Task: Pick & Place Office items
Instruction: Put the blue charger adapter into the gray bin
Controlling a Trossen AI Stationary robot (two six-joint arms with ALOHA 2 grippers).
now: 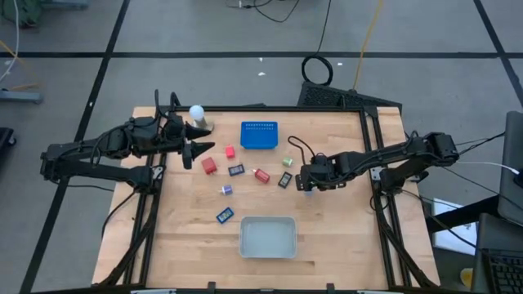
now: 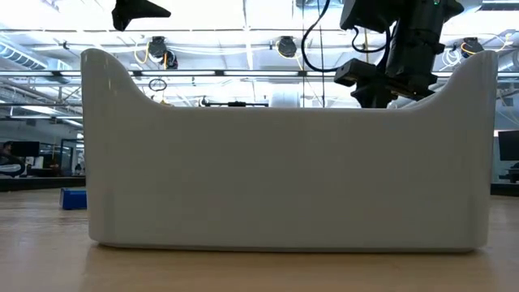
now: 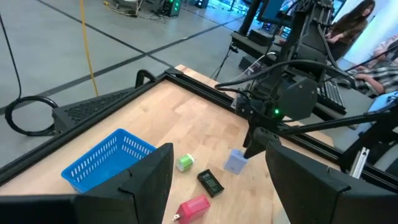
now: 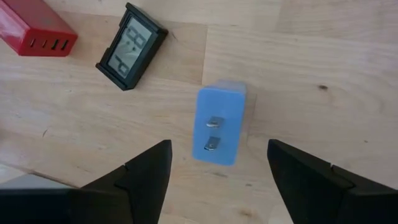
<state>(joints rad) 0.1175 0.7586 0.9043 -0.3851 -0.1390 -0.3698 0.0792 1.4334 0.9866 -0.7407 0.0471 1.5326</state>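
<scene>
Several small office items lie flat on the wooden table: a red block (image 1: 210,166), a red charger (image 1: 261,175), a black clock (image 1: 285,180), a green piece (image 1: 288,162) and a purple piece (image 1: 226,189). My right gripper (image 1: 309,181) is open, pointing down over a blue plug adapter (image 4: 219,130) that lies on the table with its prongs up. Its fingers stand either side of the adapter without touching it. My left gripper (image 1: 196,149) is open and empty above the table's far left part, near the white ball (image 1: 197,114).
A blue perforated basket (image 1: 259,135) stands at the far middle. A white tray (image 1: 267,237) stands near the front edge and fills the low view (image 2: 284,178). A black clock (image 4: 132,55) and the red charger (image 4: 37,34) lie close to the adapter. People sit beyond the table (image 3: 354,25).
</scene>
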